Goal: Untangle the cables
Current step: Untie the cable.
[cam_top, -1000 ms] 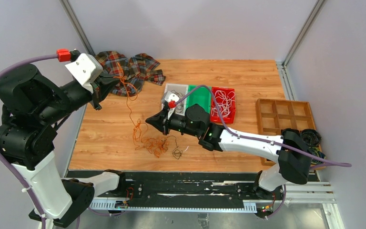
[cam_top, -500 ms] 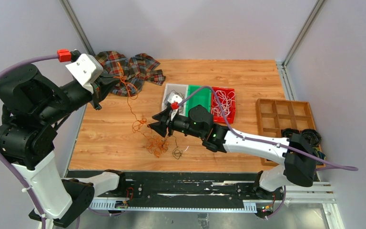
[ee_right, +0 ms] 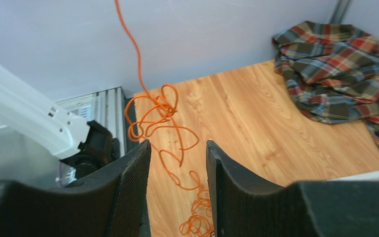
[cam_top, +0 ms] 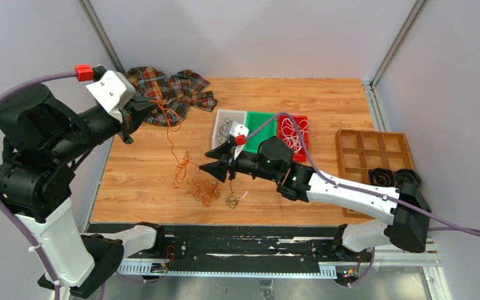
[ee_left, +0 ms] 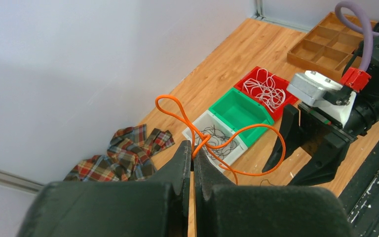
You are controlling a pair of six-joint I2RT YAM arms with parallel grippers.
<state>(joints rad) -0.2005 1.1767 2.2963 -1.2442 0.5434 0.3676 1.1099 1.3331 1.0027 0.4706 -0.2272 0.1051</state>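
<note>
A thin orange cable (cam_top: 201, 187) runs up from a tangled heap on the wooden table to my left gripper (cam_top: 142, 112), held high at the back left. In the left wrist view the left gripper (ee_left: 193, 146) is shut on a knot of the orange cable (ee_left: 203, 140), with loops springing out past its tips. My right gripper (cam_top: 211, 160) hovers just right of the heap, open and holding nothing. Through the right gripper (ee_right: 177, 144) I see the orange cable (ee_right: 164, 105) on the table and a strand rising upward. A small black cable (cam_top: 232, 201) lies by the heap.
A white bin (cam_top: 217, 119) holds black cables, beside a green bin (cam_top: 261, 127) and a red bin (cam_top: 305, 140) with white cables. A plaid cloth (cam_top: 174, 90) lies at the back left. A wooden compartment tray (cam_top: 370, 150) and dark coils (cam_top: 395, 179) are on the right.
The right gripper has gone from shut to open, let go of the orange cable and drawn back to the right. The left gripper stays shut and still.
</note>
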